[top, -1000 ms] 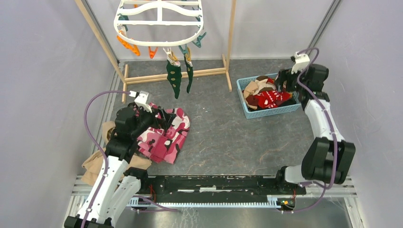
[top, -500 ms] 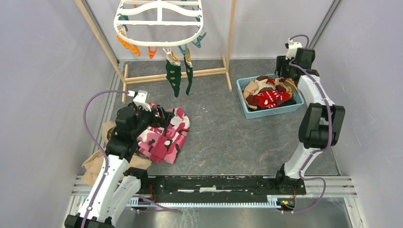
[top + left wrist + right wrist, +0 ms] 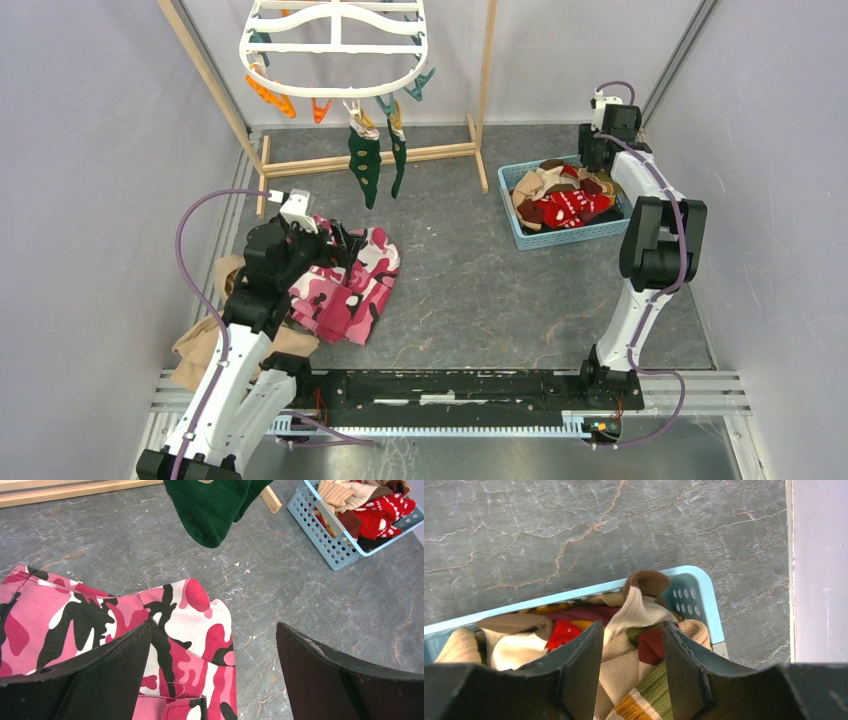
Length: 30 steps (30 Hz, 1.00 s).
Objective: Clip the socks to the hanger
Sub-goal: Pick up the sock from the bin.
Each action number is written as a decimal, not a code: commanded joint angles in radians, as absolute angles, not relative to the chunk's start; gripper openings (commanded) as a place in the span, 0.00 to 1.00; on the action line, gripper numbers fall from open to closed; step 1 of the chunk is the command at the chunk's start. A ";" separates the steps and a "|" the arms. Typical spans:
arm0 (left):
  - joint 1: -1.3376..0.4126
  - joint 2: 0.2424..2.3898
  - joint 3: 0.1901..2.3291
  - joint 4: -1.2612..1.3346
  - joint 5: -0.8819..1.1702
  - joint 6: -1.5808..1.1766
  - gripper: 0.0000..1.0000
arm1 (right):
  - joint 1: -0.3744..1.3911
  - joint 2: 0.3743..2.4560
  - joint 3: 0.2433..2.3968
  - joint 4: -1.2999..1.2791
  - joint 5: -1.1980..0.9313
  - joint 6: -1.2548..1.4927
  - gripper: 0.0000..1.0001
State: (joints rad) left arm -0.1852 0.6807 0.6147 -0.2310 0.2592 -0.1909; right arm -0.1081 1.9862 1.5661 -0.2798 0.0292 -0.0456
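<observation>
Beige striped sock [image 3: 619, 680] sits between right gripper [image 3: 632, 630] jaws, half-closed, inside blue basket [image 3: 705, 602]; grip unclear. Left gripper [image 3: 212, 630] jaws wide over pink camo garment [image 3: 50, 625].

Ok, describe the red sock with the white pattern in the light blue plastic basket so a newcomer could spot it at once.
Find the light blue plastic basket at the far right of the grey stone-look table. On the near side of the heap inside lies a bright red fabric sock with white marks. Its neighbours are tan, cream and brown; none shares that red-and-white pattern.
</observation>
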 commanded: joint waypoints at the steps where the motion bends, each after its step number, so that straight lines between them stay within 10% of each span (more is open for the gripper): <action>1: -0.178 0.678 0.615 -0.209 0.241 -0.182 1.00 | -0.104 2.016 1.625 -0.241 0.106 -0.036 0.52; 20: -0.176 0.686 0.615 -0.212 0.237 -0.181 1.00 | -0.106 1.860 1.518 -0.107 0.090 -0.098 0.05; 30: -0.175 0.684 0.616 -0.213 0.241 -0.182 1.00 | -0.138 1.671 1.427 -0.080 -0.011 -0.100 0.04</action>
State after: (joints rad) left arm -0.1806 0.6868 0.6147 -0.2321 0.2382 -0.1909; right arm -0.1211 1.7470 1.4456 -0.1387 0.0345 -0.0952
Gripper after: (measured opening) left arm 0.994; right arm 0.050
